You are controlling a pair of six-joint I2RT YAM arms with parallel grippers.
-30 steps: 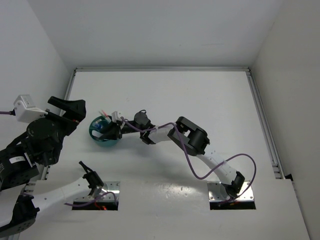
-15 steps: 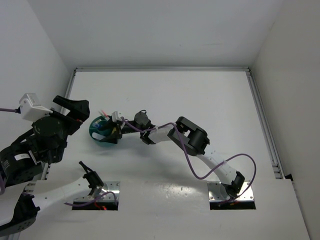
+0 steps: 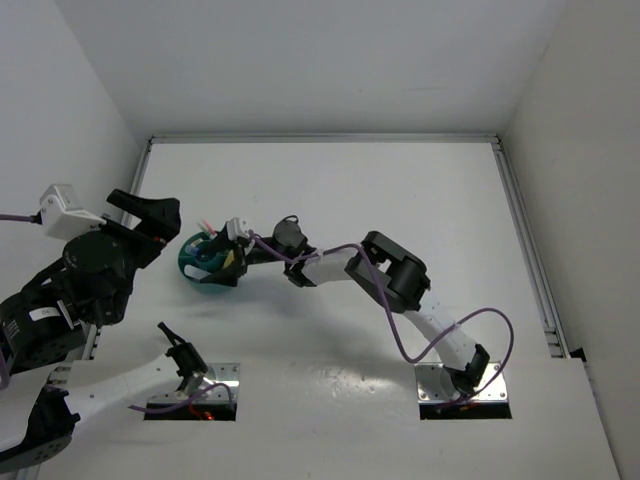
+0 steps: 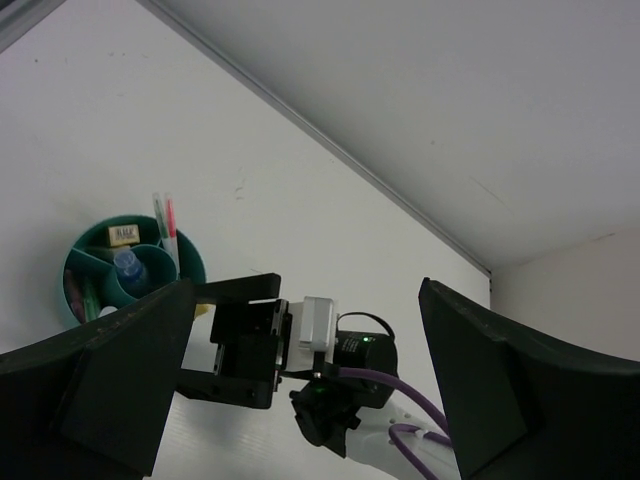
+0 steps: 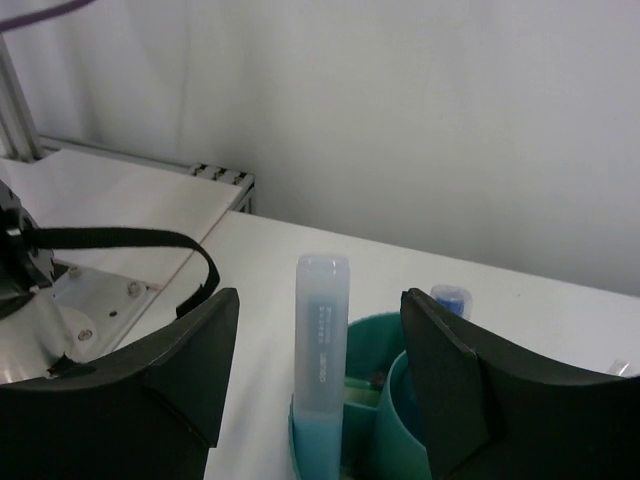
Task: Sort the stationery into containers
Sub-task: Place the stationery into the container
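The round teal cup (image 3: pixel 193 266) sits left of the table's middle. In the right wrist view a pale blue marker (image 5: pixel 322 330) stands upright in the cup (image 5: pixel 390 430), in its outer compartment. My right gripper (image 5: pixel 318 345) is open around the marker, with a gap on each side. A blue-capped tube (image 5: pixel 450 298) pokes up behind. From the left wrist view the cup (image 4: pixel 197 268) also holds thin pink and green pens (image 4: pixel 165 225), the tube (image 4: pixel 128 265) and a small eraser (image 4: pixel 123 235). My left gripper (image 4: pixel 300 380) hangs wide open high above the cup, holding nothing.
The right arm's wrist (image 4: pixel 345 360) with its purple cable (image 3: pixel 400 340) stretches across the table from the right toward the cup. White walls close in the table at the back and on both sides. The left arm (image 3: pixel 90 280) rises over the table's left edge.
My right gripper has opened and let go of the blue marker, which now stands in the cup. The left arm barely moved.
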